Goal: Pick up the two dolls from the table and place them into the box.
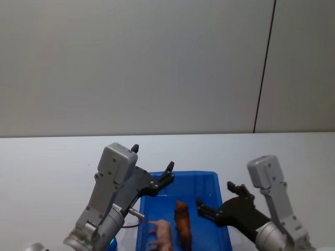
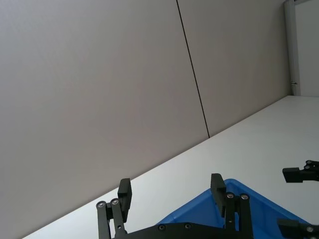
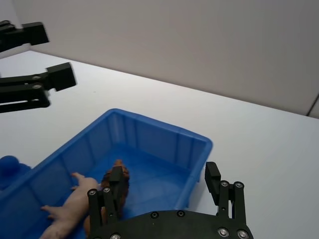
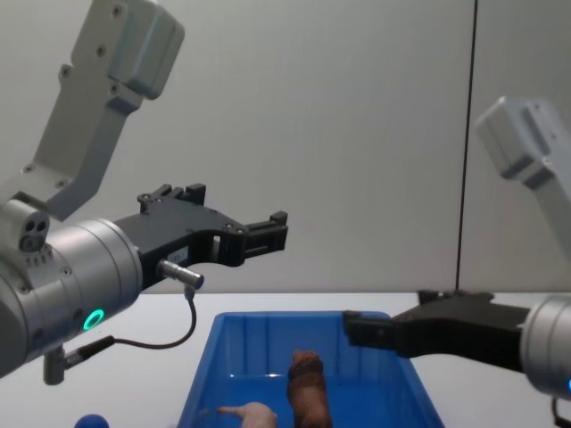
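Note:
The blue box [image 1: 209, 183] stands on the white table between my arms. Two dolls lie on its floor side by side: a brown shaggy one [image 1: 182, 222] and a pale pink one [image 1: 162, 232]. The right wrist view shows the brown doll [image 3: 117, 178] and the pink doll [image 3: 72, 205] inside the box [image 3: 159, 125]. My left gripper [image 1: 153, 158] hovers open and empty above the box's far left corner. My right gripper [image 1: 215, 193] hangs open and empty over the box's right wall. From the chest, both the left gripper [image 4: 278, 230] and the right gripper [image 4: 357, 328] are above the box [image 4: 219, 357].
A small blue rounded toy [image 3: 7, 167] lies on the table just outside the box's left wall, also seen low from the chest as a blue rounded toy [image 4: 89, 421]. A grey wall rises behind the table. White tabletop lies bare beyond and to both sides of the box.

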`<act>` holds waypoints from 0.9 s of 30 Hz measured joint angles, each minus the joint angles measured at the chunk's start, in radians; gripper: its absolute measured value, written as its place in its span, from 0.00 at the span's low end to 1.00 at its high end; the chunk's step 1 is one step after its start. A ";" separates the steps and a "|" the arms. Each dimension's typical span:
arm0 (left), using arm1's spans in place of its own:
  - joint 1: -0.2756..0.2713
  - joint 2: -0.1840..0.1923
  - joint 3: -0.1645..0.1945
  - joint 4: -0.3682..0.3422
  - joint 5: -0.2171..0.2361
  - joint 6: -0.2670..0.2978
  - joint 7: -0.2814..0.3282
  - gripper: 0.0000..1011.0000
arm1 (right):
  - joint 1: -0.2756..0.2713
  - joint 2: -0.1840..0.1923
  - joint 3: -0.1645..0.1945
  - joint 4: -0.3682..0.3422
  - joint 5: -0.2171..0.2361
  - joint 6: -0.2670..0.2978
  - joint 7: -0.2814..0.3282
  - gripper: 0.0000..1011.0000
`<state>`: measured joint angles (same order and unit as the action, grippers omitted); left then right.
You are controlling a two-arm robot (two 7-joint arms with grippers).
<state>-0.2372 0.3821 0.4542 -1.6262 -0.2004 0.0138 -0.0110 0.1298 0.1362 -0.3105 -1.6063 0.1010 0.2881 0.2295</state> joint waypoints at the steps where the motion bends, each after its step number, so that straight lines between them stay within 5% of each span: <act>1: 0.000 0.000 0.000 0.000 0.000 0.000 0.000 0.99 | -0.002 0.001 0.002 -0.002 0.000 -0.002 -0.006 0.99; 15: 0.000 0.000 0.000 0.000 0.000 0.000 0.000 0.99 | -0.065 0.048 0.045 -0.072 0.031 -0.035 -0.147 0.99; 27: 0.012 0.011 -0.009 -0.026 -0.008 0.045 0.022 0.99 | -0.093 0.070 0.065 -0.104 0.048 -0.048 -0.200 0.99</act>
<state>-0.2251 0.3930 0.4456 -1.6518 -0.2082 0.0593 0.0111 0.0369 0.2064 -0.2458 -1.7104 0.1490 0.2398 0.0294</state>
